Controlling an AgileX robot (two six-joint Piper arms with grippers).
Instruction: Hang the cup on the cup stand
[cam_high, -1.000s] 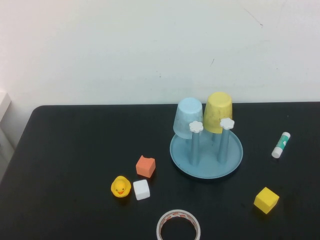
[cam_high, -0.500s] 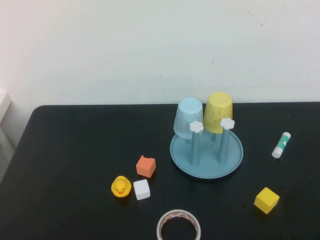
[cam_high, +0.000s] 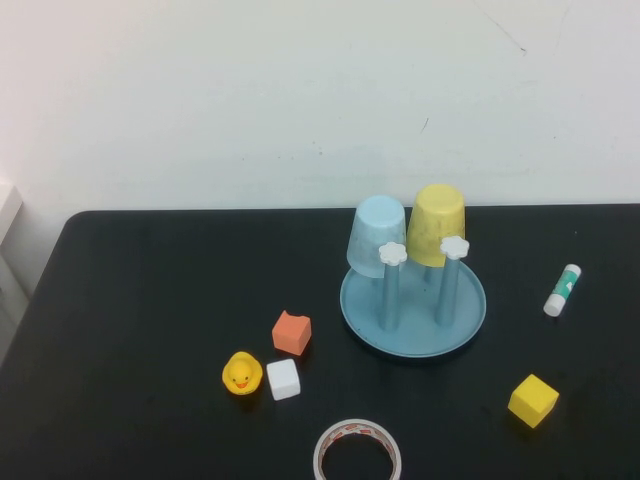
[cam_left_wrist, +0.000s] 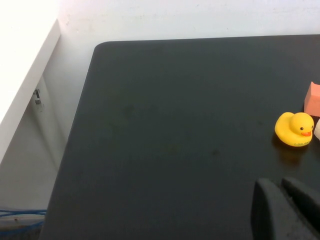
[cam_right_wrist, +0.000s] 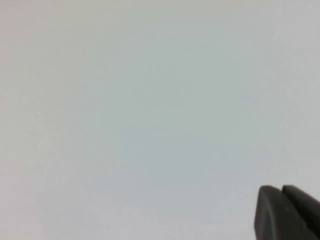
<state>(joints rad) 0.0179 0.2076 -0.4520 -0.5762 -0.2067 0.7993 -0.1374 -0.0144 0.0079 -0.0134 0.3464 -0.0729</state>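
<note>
A black table (cam_high: 150, 300) carries the cup stand (cam_high: 412, 322), orange block (cam_high: 291, 332), duck (cam_left_wrist: 295, 129) just ahead of the closed left gripper (cam_left_wrist: 280, 187), white cube (cam_high: 283, 379), tape (cam_high: 357, 450), yellow cube (cam_high: 532, 400) and glue stick (cam_high: 561, 290).

Cup (cam_high: 437, 223) on cup stand (cam_high: 412, 312)
</note>
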